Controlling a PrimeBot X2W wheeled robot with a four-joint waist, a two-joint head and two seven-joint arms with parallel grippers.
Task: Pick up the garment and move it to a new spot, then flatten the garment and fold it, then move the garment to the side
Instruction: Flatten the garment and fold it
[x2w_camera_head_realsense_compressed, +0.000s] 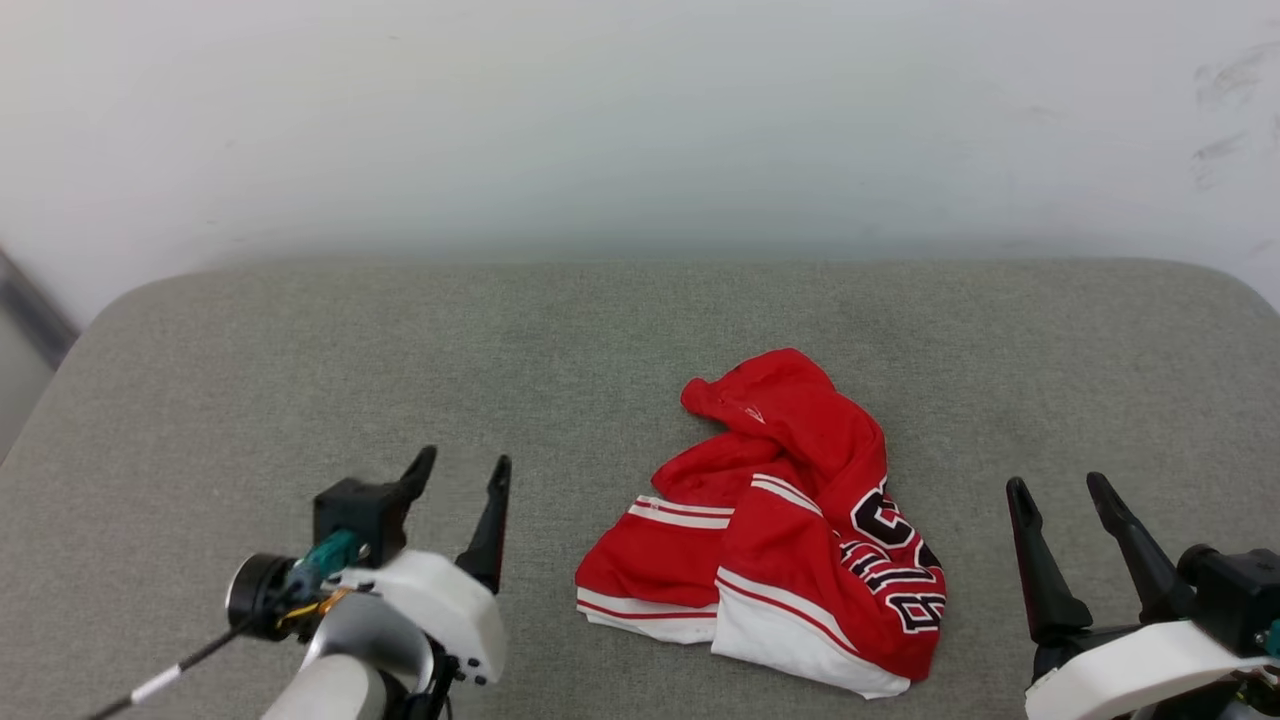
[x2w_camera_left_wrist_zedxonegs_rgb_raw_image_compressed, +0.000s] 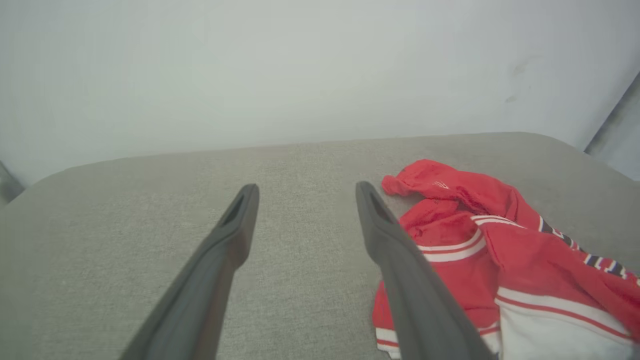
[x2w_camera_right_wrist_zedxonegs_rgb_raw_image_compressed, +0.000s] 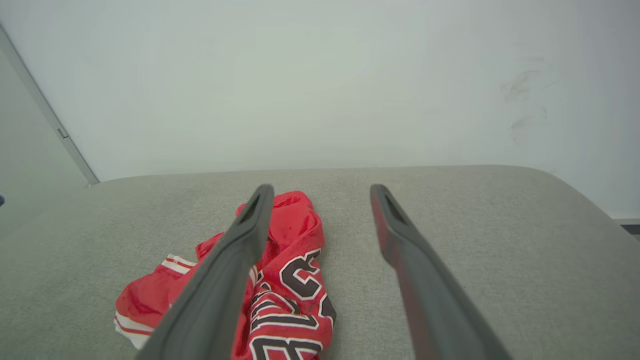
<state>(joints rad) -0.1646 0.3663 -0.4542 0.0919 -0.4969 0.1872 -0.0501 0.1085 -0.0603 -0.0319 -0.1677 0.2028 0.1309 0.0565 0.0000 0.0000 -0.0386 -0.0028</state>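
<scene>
Garment (x2w_camera_head_realsense_compressed: 790, 520), a crumpled red jersey T-shirt with white striped-trim sleeves, lies on the grey fabric cushion (x2w_camera_head_realsense_compressed: 300, 350) between the two grippers, touching neither; long axis runs far-to-near, bunched red end toward the pale wall (x2w_camera_head_realsense_compressed: 600, 120), white-edged sleeves toward the robot. Left gripper (x2w_camera_head_realsense_compressed: 465, 460) and right gripper (x2w_camera_head_realsense_compressed: 1056, 483) both stand spread wide, holding nothing. Right wrist view gives the black white-outlined lettering full-face; left wrist view catches it as a sliver at its right edge.
</scene>
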